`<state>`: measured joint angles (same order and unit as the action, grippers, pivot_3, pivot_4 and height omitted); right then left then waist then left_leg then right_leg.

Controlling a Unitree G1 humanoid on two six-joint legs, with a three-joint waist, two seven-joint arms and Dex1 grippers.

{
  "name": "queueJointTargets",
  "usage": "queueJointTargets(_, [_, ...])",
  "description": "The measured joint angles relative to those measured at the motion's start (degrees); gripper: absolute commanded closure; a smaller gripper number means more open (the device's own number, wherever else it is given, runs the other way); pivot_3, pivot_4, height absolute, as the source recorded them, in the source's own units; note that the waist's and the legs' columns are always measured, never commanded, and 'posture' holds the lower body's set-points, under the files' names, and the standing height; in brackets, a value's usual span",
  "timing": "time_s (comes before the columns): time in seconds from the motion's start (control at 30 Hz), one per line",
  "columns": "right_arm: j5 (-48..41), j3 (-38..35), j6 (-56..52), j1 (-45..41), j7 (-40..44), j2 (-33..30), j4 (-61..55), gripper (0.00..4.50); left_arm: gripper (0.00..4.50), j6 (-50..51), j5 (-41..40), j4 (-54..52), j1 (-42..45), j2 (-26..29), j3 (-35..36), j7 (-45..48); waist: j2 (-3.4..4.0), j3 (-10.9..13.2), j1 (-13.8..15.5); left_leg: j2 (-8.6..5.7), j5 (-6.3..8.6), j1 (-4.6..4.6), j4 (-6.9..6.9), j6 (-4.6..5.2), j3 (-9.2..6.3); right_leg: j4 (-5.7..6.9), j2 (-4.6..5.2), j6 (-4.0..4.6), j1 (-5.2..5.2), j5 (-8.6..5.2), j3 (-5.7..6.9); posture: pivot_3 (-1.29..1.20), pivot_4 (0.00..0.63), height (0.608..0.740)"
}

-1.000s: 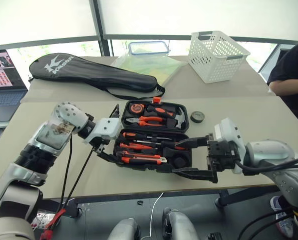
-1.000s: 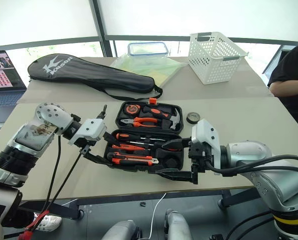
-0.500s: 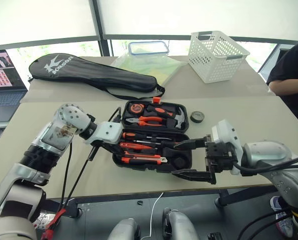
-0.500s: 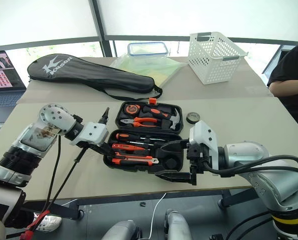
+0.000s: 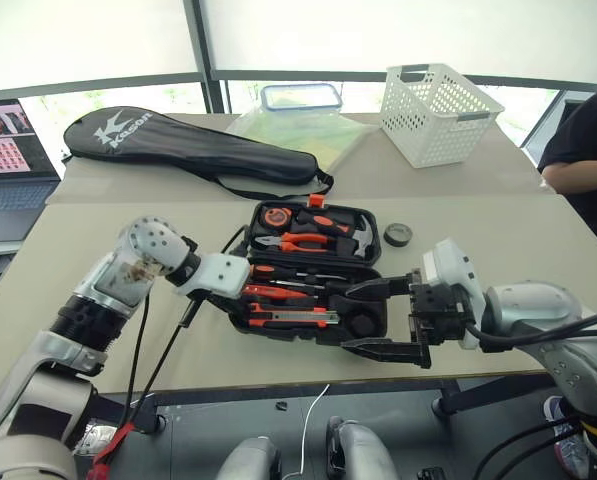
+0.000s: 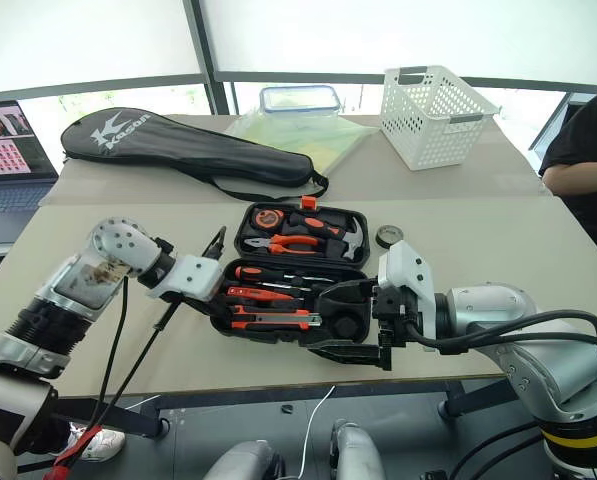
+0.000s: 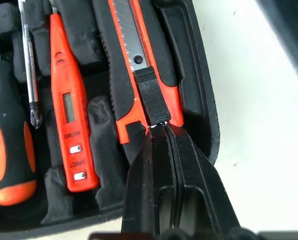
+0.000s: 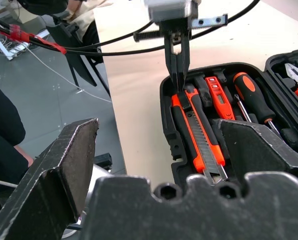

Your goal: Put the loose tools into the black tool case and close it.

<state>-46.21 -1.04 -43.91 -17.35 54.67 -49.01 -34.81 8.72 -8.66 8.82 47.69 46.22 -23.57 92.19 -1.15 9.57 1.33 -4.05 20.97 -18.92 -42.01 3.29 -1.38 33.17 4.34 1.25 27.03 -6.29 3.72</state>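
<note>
The black tool case lies open on the table, its lid half farther from me than its tray half. In the near half sit an orange-black utility knife, a slim all-orange voltage tester and a black-and-orange screwdriver. My left gripper is shut, its tips touching the knife's near end at the case's left edge. At the case's right end my right gripper stands wide open and holds nothing. A small dark tape roll lies on the table to the right of the lid.
Pliers, a hammer and a tape measure fill the lid half. A long black racket bag, a clear box and a white basket stand on the far table. A laptop is at far left, a person's arm at far right.
My left gripper has shut and shifted right, from beside the case's left edge onto the knife's end. The right gripper has stayed put, still open.
</note>
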Motion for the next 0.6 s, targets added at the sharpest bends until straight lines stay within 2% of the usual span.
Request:
queueJointTargets(0.13, [0.0,0.0,0.0,0.0,-0.1,0.0,0.0,0.0,4.44,2.0,-0.3,-0.9,3.5,-4.5,0.1,-0.6,0.01,0.0,-0.1,-0.04,0.02,-0.01,-0.06,0.04,0.06,-0.05,0.01,-0.08,-0.01,0.05,0.02,0.0,0.15,0.74])
queueJointTargets(0.4, [-0.1,0.0,0.0,-0.1,-0.5,0.0,0.0,0.0,4.44,-8.1,8.7,5.7,2.7,-11.3,-5.2,-4.5,0.0,0.0,-0.4,0.0,0.02,-0.02,-0.13,0.03,0.03,-0.07,0.07,-0.06,0.0,0.06,-0.22,0.0,0.15,0.74])
queueJointTargets(0.6, [-0.1,0.0,0.0,0.5,-1.3,0.0,-0.4,0.0,4.44,-16.7,13.1,6.9,1.7,-12.7,-6.6,-7.4,-0.01,-0.1,-0.1,0.0,0.03,0.01,-0.19,0.06,0.03,-0.08,0.08,-0.07,-0.02,0.06,-0.27,0.0,0.15,0.74])
